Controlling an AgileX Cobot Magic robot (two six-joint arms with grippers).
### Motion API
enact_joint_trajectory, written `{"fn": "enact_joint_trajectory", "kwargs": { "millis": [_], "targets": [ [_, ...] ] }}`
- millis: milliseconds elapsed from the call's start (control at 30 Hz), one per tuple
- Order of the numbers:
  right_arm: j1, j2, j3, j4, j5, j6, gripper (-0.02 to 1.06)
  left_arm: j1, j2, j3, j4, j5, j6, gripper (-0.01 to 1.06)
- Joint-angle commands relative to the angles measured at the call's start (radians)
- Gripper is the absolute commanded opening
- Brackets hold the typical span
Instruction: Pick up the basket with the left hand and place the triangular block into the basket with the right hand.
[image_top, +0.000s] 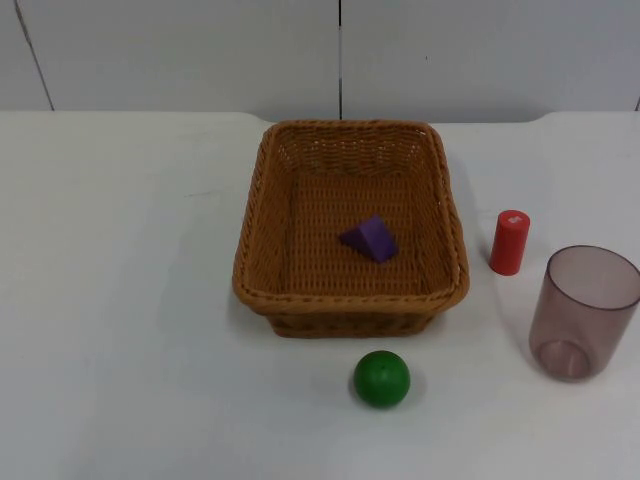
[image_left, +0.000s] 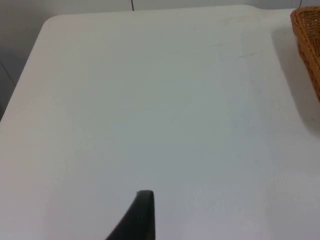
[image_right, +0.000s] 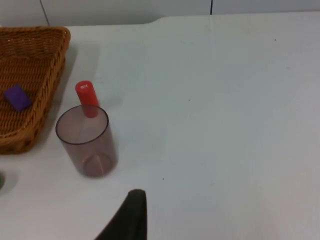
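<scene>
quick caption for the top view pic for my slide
Purple triangular block lying inside the wicker basket on the white table, with a green ball, red cylinder and tinted cup nearby.

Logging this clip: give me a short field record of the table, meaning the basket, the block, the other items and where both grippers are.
basket: wicker, standing on the table, not lifted
triangular block: purple, lying inside the basket
ball: green, on the table in front of the basket
cylinder: red, upright, right of the basket
cup: clear, purplish, upright, beside the cylinder
left gripper: over bare table left of the basket
right gripper: over the table near the cup
</scene>
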Motion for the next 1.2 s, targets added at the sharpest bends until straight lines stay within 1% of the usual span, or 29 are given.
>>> {"fn": "enact_joint_trajectory", "kwargs": {
  "millis": [0,67,133,167,200,233,333,400,533,600,733,933,1000,1033,1067,1167],
  "targets": [
    [-0.006,-0.002,0.005,-0.008,-0.008,0.004,1.05,0.0,-0.003,0.005,0.0,-0.011,-0.009,1.05],
    [-0.006,-0.002,0.003,-0.008,-0.01,0.001,1.05,0.0,-0.003,0.005,0.0,-0.011,-0.009,1.05],
    [-0.004,-0.002,0.003,0.022,-0.012,-0.057,1.05,0.0,-0.003,0.005,0.0,-0.011,-0.009,1.05],
    [-0.004,-0.002,0.003,0.022,-0.012,-0.057,1.05,0.0,-0.003,0.005,0.0,-0.011,-0.009,1.05],
    [0.001,-0.002,0.003,0.05,-0.012,-0.094,1.05,0.0,-0.003,0.005,0.0,-0.011,-0.009,1.05],
    [0.012,-0.002,0.003,0.052,-0.012,-0.098,1.05,0.0,-0.003,0.005,0.0,-0.011,-0.009,1.05],
    [0.018,-0.002,0.003,0.034,-0.012,-0.069,1.05,0.0,-0.003,0.005,0.0,-0.011,-0.009,1.05],
    [0.022,-0.002,0.001,-0.013,-0.012,-0.002,1.05,0.0,-0.003,0.005,0.0,-0.011,-0.009,1.05],
    [0.043,-0.002,0.001,-0.024,-0.014,0.015,1.05,-0.004,-0.003,0.005,0.0,-0.011,-0.009,1.05],
    [0.056,-0.002,0.001,-0.042,-0.011,0.042,1.05,-0.011,-0.003,0.005,0.0,-0.011,-0.009,1.05],
    [0.054,-0.002,0.001,-0.041,-0.011,0.041,1.05,-0.011,-0.003,0.005,0.0,-0.011,-0.009,1.05],
    [0.054,-0.002,0.003,-0.023,-0.009,0.003,1.05,-0.011,-0.003,0.005,0.0,-0.011,-0.009,1.05],
    [0.054,-0.002,0.005,0.01,-0.009,-0.046,1.05,-0.011,-0.003,0.005,0.0,-0.011,-0.009,1.05],
    [0.054,-0.002,0.005,0.01,-0.009,-0.046,1.05,-0.011,-0.003,0.005,0.0,-0.011,-0.009,1.05],
    [0.054,-0.002,0.005,0.033,-0.009,-0.081,1.05,-0.011,-0.003,0.005,0.0,-0.011,-0.009,1.05],
    [0.054,-0.002,0.005,0.042,-0.009,-0.081,1.05,-0.011,-0.003,0.005,0.0,-0.011,-0.009,1.05]
  ]
}}
